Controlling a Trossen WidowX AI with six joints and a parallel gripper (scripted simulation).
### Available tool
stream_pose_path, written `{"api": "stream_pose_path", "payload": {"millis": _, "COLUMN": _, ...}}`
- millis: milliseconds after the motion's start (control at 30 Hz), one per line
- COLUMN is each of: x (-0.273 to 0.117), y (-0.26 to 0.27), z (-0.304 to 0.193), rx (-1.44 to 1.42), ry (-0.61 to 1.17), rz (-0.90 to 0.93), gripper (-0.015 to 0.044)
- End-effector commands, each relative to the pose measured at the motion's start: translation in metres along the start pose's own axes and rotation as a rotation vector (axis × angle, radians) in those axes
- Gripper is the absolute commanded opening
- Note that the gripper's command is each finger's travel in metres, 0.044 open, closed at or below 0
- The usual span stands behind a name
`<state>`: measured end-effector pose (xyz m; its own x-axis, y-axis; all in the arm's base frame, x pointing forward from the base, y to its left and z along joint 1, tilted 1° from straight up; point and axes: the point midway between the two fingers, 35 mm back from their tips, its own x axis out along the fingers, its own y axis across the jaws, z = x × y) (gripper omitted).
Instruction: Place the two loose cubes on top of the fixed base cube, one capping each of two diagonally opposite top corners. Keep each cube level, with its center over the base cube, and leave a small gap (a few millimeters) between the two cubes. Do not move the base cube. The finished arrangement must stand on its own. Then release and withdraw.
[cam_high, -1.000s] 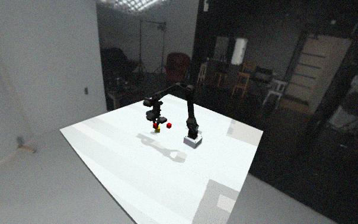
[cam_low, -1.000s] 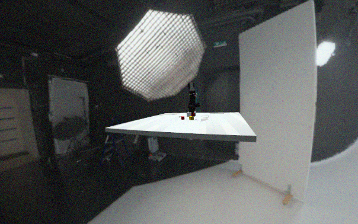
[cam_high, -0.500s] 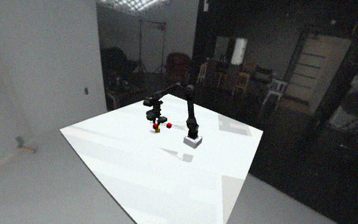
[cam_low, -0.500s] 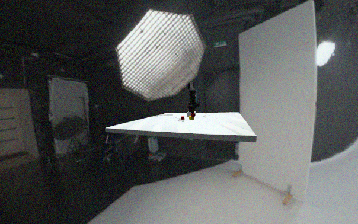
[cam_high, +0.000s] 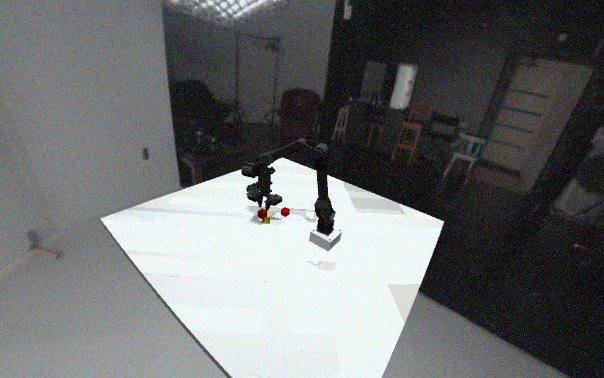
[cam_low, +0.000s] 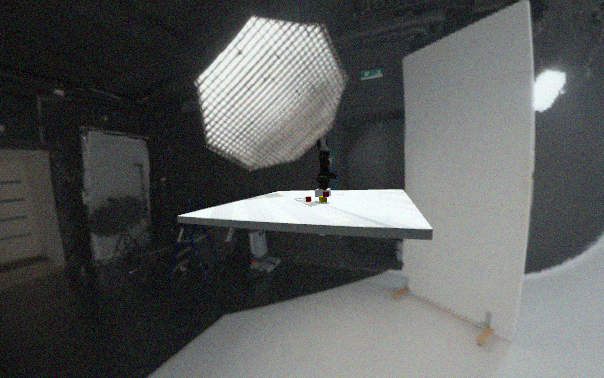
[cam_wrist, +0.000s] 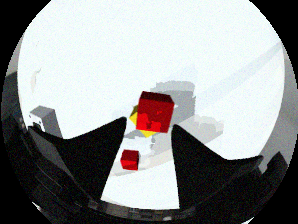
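One red cube (cam_high: 262, 213) (cam_low: 326, 193) (cam_wrist: 156, 112) sits on top of the yellow base cube (cam_high: 266, 219) (cam_low: 322, 200) (cam_wrist: 133, 118), off to one side of it. In the wrist view it hides most of the yellow cube, whose corners show at its left and below it. It looks level in the exterior view. My gripper (cam_high: 264, 206) (cam_low: 325, 188) (cam_wrist: 149, 123) is open, its fingertips just above and on either side of this red cube, with gaps visible in the wrist view. The other red cube (cam_high: 285, 212) (cam_low: 308, 199) (cam_wrist: 130, 160) lies on the table beside the base cube.
The arm's grey base block (cam_high: 325, 239) (cam_wrist: 44, 120) stands on the white table (cam_high: 260, 310) (cam_low: 280, 217), on the same side of the base cube as the loose red cube in the top view. Shadows fall around the cubes.
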<state>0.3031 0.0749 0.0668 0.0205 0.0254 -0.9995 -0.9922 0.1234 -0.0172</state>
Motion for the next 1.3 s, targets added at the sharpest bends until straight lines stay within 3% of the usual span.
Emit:
{"api": "stream_pose_path", "payload": {"millis": 0, "x": -0.008, "y": -0.002, "z": 0.001, "rx": -0.001, "ry": -0.005, "rz": -0.014, "gripper": 0.0205}}
{"api": "stream_pose_path", "payload": {"millis": 600, "x": -0.015, "y": -0.002, "z": 0.001, "rx": -0.001, "ry": -0.005, "rz": -0.014, "gripper": 0.0205}}
{"api": "stream_pose_path", "payload": {"millis": 633, "x": -0.012, "y": -0.001, "z": 0.000, "rx": 0.011, "ry": -0.002, "rz": -0.007, "gripper": 0.0231}}
{"api": "stream_pose_path", "payload": {"millis": 700, "x": -0.013, "y": -0.002, "z": -0.004, "rx": 0.098, "ry": -0.002, "rz": -0.007, "gripper": 0.0265}}
{"api": "stream_pose_path", "payload": {"millis": 1267, "x": -0.025, "y": 0.000, "z": -0.059, "rx": 1.208, "ry": -0.001, "rz": -0.008, "gripper": 0.0265}}
